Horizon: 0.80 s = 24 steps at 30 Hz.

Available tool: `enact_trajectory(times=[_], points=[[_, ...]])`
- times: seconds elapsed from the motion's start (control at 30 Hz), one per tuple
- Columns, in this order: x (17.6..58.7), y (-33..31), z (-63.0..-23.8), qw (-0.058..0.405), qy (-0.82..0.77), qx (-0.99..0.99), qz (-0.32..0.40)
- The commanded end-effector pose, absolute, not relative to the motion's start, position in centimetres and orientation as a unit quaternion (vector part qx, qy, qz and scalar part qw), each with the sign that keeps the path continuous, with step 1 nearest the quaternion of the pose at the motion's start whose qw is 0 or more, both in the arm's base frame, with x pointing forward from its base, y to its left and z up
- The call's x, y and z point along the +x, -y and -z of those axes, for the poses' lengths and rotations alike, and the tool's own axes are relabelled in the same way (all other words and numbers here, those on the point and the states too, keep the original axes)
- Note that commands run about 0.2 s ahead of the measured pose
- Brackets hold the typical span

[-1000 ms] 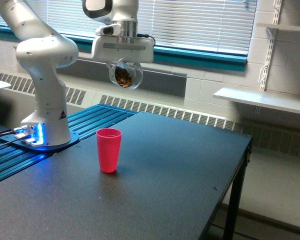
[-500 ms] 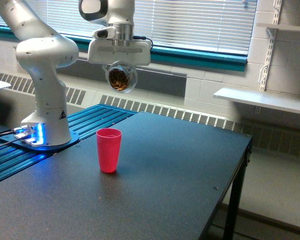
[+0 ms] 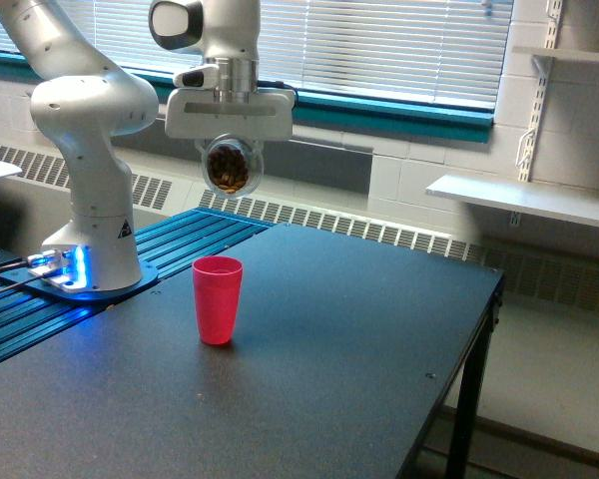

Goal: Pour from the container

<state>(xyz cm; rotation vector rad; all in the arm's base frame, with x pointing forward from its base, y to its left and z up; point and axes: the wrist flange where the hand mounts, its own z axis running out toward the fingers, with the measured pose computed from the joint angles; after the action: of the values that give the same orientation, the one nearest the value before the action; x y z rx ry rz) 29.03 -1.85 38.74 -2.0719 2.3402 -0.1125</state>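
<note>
Your pincer (image 3: 229,140) pinches the container (image 3: 231,166), a clear rounded cup that hangs directly beneath it with brown pieces settled inside. Before you tip, line its mouth up directly over the red cup (image 3: 218,298), which stands on the worktop (image 3: 359,349) well below, then rotate slowly so the pieces do not scatter.

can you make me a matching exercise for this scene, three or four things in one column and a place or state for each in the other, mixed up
Things:
1. clear container
2. red cup
3. robot base
4. white shelf

Places or states:
A. standing upright on the black table
B. on the wall at the exterior view's right
C. held up in the tool, brown pieces inside
D. glowing blue, on the blue ribbed surface

Pairs: 1-C, 2-A, 3-D, 4-B
</note>
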Motion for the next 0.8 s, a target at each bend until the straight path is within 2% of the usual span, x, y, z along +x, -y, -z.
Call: enact_trajectory(times=[0.03, 0.8], points=[[28.8, 2.3, -37.5, 0.009, -0.741, -0.672, 0.02], [28.4, 1.5, -36.5, 0.014, -0.759, -0.651, -0.006]])
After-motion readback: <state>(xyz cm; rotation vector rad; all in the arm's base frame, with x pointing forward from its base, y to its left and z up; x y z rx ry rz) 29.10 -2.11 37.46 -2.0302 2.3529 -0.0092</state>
